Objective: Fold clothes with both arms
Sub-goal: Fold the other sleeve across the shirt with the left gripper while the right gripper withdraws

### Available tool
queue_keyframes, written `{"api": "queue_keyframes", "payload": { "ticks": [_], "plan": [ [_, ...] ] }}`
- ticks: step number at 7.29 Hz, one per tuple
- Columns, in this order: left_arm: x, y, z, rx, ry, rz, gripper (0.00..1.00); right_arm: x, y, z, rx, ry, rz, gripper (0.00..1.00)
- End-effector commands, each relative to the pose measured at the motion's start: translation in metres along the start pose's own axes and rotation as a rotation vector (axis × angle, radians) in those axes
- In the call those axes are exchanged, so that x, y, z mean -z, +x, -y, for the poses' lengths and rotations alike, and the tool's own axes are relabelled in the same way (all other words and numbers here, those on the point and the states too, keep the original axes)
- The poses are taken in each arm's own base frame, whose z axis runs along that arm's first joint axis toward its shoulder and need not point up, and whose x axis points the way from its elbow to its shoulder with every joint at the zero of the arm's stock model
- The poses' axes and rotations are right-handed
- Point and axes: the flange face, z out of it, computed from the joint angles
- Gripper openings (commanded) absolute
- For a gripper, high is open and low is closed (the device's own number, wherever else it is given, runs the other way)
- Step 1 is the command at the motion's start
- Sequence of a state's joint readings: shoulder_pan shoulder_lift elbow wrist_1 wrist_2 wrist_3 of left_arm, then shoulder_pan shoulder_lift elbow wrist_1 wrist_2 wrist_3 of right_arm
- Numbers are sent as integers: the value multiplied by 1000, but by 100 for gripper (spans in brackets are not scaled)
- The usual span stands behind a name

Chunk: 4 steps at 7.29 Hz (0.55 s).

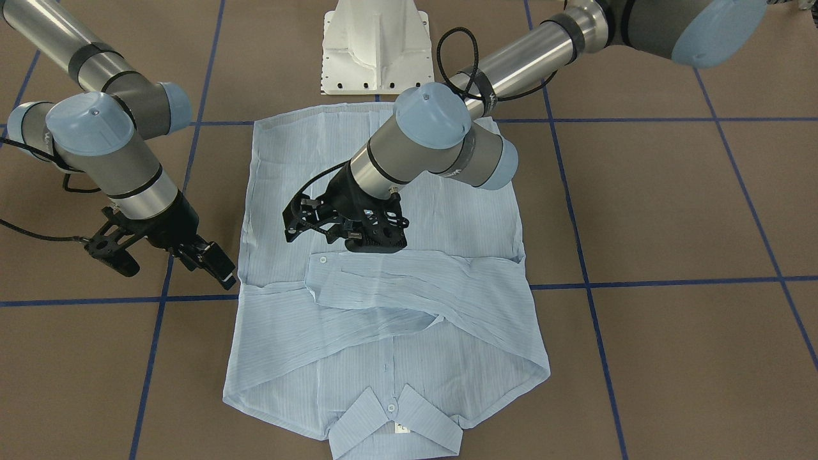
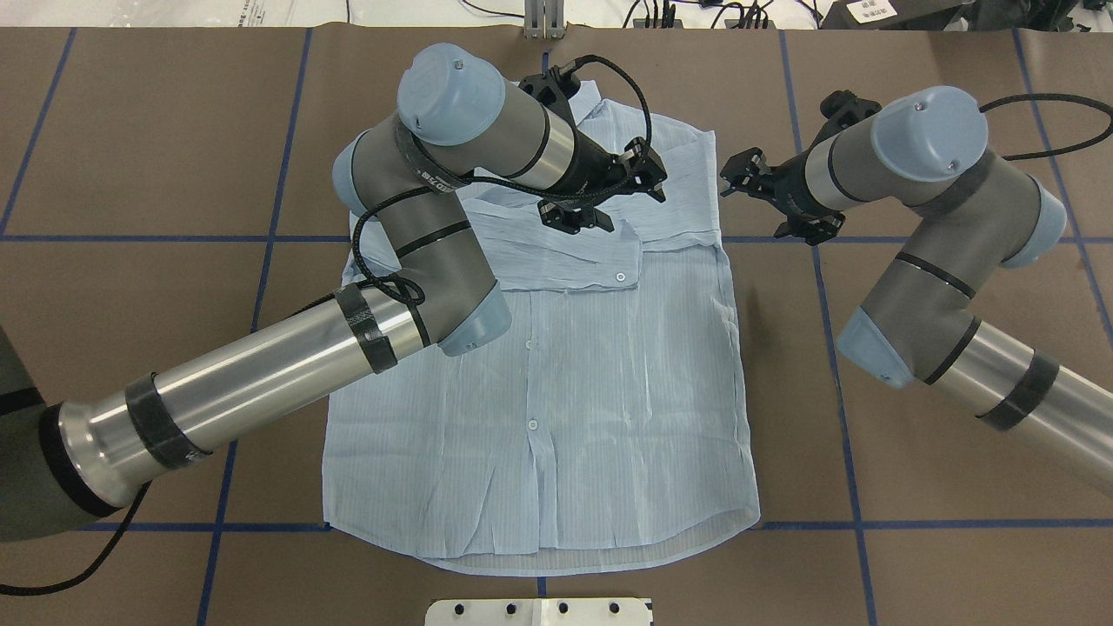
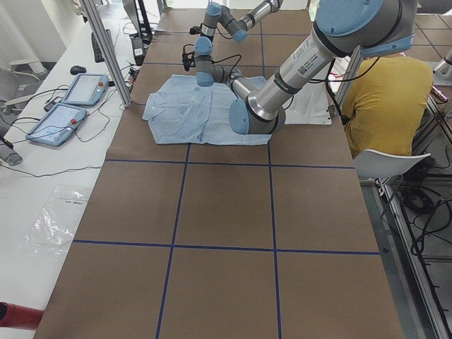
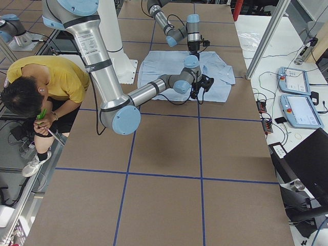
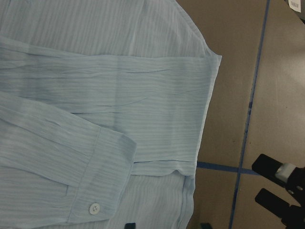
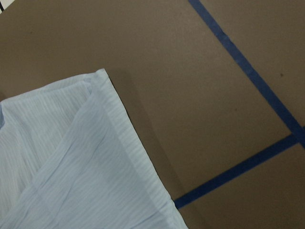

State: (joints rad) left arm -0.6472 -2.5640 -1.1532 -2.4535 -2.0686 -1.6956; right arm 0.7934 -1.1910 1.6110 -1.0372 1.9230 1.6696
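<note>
The light-blue striped shirt [image 1: 396, 332] lies flat, buttons up, on the brown table, collar [image 1: 396, 425] on the side away from the robot. Both sleeves are folded across the chest, and a buttoned cuff [image 1: 323, 260] lies on top. My left gripper [image 1: 332, 237] hovers open and empty well above the shirt next to that cuff; it also shows in the overhead view [image 2: 609, 193]. My right gripper [image 1: 177, 271] is open and empty beside the shirt's edge at the sleeve fold, over bare table [image 2: 769, 202]. The left wrist view shows the cuff [image 5: 94, 208] and the right gripper's fingers [image 5: 269, 165].
The white pedestal base [image 1: 377, 45] stands at the robot's side of the shirt. Blue tape lines [image 2: 817, 287] cross the table. A person in a yellow top [image 3: 385, 99] sits beside the table near the robot. Two tablet pendants [image 4: 297, 97] lie on a side bench.
</note>
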Motion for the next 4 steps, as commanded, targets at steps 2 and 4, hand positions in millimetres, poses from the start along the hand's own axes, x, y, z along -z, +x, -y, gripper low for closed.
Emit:
{"api": "queue_keyframes", "payload": {
  "ticks": [2,4],
  "plan": [
    [68,-62,-29,-10,-13,-49,98,6,48,-100,-39,-75,-27,100],
    [93,-113,-31,-7,2,-24,96,19,113,-186,-75,-113,-88,98]
  ]
}}
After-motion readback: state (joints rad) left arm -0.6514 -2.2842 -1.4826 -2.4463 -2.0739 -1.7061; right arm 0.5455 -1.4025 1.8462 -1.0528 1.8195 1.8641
